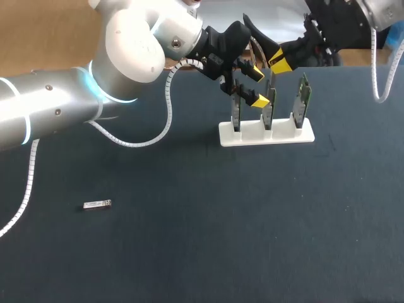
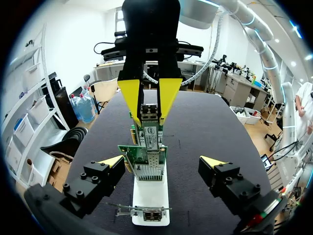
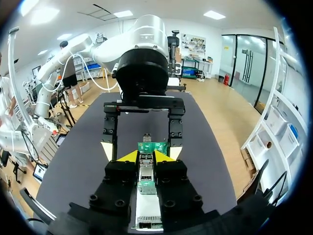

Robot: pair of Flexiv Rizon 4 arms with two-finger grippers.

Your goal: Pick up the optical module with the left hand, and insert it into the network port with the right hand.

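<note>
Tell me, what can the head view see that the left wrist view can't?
Only the head view shows the small silver module lying alone on the table, far from the white stand. Only the left wrist view shows the metal piece atop one of the green cards, pinched by the right gripper. Both show the stand, the cards and the open left gripper.

Our left arm [image 1: 57, 107] is a silver-white tube with rounded joints, small dark screws and a glowing pale-blue ring [image 1: 110, 98]; a white coiled cable [image 1: 168, 104] trails along it. Our right arm [image 2: 264, 54] looks alike. The left gripper [image 2: 163, 161] and right gripper [image 3: 146, 155] are black, blocky and bolted, with yellow wedge tips; one left finger block seems to bear red and green marks.
</note>
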